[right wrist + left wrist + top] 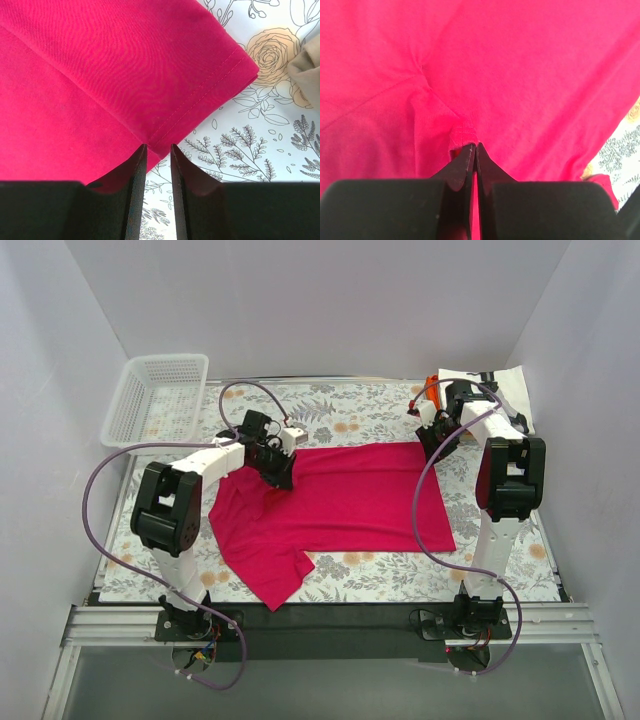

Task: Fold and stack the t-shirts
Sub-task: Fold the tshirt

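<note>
Judging by the layout, partway through folding the crimson t-shirt [340, 505], its far side already turned inward, across the middle of the table [380, 575]. Clenched on a small pucker of cloth on the sleeve folded in over its left-middle with the left gripper [474, 146]; parted narrowly at the far right hem corner with the right gripper [158, 146], nothing pinched there. Next, probably: close on that hem, then let go of the sleeve and move the left gripper to the shirt's far left corner.

Plain white walls [320, 300] on three sides; floral tablecloth [360, 420]; even light.
</note>
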`<state>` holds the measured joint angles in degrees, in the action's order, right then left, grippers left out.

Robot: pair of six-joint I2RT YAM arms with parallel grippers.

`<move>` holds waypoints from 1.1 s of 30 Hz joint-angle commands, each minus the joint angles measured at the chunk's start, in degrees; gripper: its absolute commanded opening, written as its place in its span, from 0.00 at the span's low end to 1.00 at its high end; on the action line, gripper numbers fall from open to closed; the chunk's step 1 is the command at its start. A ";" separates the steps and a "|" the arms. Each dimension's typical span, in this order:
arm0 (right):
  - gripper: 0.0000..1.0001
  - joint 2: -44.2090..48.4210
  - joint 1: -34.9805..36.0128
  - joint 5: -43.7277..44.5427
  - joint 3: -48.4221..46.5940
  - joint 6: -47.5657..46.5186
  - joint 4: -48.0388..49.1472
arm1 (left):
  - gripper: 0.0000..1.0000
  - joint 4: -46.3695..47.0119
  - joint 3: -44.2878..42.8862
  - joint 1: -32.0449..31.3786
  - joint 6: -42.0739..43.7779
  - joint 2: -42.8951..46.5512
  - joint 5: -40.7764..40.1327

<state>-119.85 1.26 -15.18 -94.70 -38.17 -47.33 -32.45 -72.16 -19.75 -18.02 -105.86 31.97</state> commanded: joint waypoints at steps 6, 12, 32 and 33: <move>0.28 0.58 0.15 -0.90 -2.60 -1.20 -2.24 | 0.44 -1.21 -0.09 -0.56 -2.01 1.88 0.03; 0.28 -0.03 0.59 -1.43 -6.90 0.20 -2.68 | 0.47 -1.75 -4.29 6.02 -5.35 5.93 0.91; 0.20 -12.42 6.30 7.17 -16.41 7.85 -0.13 | 0.32 5.29 -9.32 16.32 -12.83 -9.01 -23.15; 0.20 -12.42 6.39 7.88 -15.62 7.24 0.22 | 0.30 5.29 -8.10 16.41 -12.57 -9.27 -24.66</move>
<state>-132.86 8.36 -11.31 -111.37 -30.57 -47.92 -28.08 -82.11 -3.49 -29.91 -116.73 13.43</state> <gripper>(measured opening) 0.198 0.314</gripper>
